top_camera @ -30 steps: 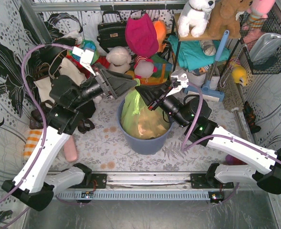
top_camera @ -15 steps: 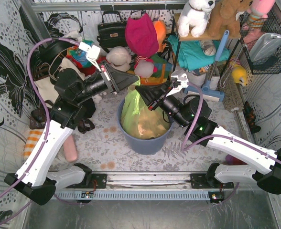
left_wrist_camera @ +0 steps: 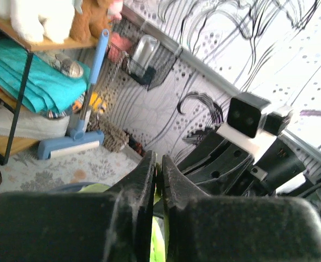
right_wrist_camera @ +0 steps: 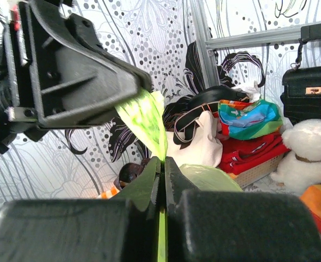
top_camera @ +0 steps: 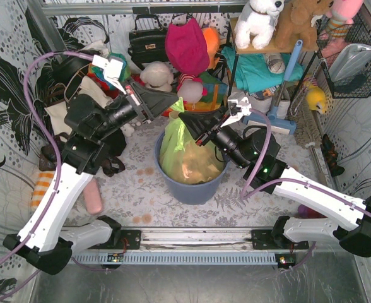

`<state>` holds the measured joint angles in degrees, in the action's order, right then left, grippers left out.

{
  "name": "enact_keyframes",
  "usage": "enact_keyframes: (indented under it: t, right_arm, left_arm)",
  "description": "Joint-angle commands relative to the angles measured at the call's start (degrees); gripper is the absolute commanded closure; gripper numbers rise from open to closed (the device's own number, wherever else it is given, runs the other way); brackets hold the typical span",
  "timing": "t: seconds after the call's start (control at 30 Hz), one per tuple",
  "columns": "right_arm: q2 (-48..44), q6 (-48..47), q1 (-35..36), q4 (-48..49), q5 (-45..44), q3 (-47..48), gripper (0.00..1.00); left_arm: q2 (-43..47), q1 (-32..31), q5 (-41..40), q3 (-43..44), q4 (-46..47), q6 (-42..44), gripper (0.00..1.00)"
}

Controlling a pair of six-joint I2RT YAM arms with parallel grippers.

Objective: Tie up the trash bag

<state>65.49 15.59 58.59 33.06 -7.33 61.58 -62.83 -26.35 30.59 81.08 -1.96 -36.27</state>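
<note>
Whereas left tool point(top_camera: 172, 103) was seen gaping a second ago, its fingers are now drawn nearly together, thin strip of trash bag point(top_camera: 180, 148) pinched at tip. Right tool point(top_camera: 185, 118) kept clamped as before on same green film, just beside left tool. Strip stretched between both tips. Bag: thin, translucent, light green, crinkled, tan paper seen through film; hung below tools, seated in round blue bin point(top_camera: 192, 188).

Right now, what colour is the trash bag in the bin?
The trash bag is light green and see-through; the top view shows it best.
</note>
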Motion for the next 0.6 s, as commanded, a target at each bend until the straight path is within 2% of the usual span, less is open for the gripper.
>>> enact_keyframes:
  t: [0.0, 0.17, 0.23, 0.43, 0.57]
  right_arm:
    - [-1.2, 0.8, 0.4, 1.0, -1.2, -0.8, 1.0]
    - [-1.1, 0.8, 0.4, 1.1, -1.3, -0.6, 1.0]
    - [-0.9, 0.8, 0.4, 1.2, -1.2, -0.4, 1.0]
    - [-0.5, 0.7, 0.4, 1.5, -1.2, -0.1, 1.0]
    - [-0.1, 0.7, 0.4, 1.7, -1.0, 0.2, 1.0]
  left_arm:
    - [4.6, 0.0, -6.2, -1.0, 7.4, 0.9, 0.78]
    - [6.5, 0.0, -10.9, -0.7, 2.4, 3.5, 0.7]
    - [6.4, 0.0, -9.2, -0.6, 1.9, 3.9, 0.65]
    - [5.8, 0.0, 2.8, -2.8, 3.9, 2.0, 0.4]
    - [5.8, 0.0, 2.3, -5.6, 4.0, 2.2, 0.36]
